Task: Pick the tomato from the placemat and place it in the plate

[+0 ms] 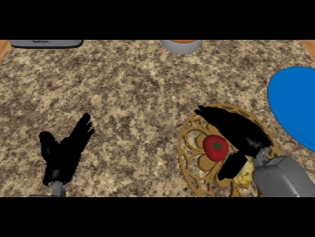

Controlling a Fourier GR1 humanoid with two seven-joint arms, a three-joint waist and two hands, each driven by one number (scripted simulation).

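The fingers [218, 115] of the right hand [239, 132] reach straight toward the upper left of the frame, spread over the gold openwork placemat [187, 152] at lower right, while the thumb [232, 165] sticks out below. Between fingers and thumb sits the tomato [216, 147], red with a green stem star, resting on the placemat just beside the palm. The fingers look extended and apart, not curled round the fruit; whether the palm touches its skin cannot be told from this angle.

So, as I judge it, the task is at its start: the hand has the tomato bracketed, but no closing, no lift and no carry is visible. What is left is nearly everything: closing on the tomato, raising it off the placemat, moving it toward the blue plate [304, 109] at the right edge of the frame, near the placemat, and setting it down there. A yellowish thing [244, 175] peeks out beside the wrist on the placemat; what it is I cannot tell.

The left hand [63, 150] rests at lower left, fingers up and relaxed, well apart from the work.
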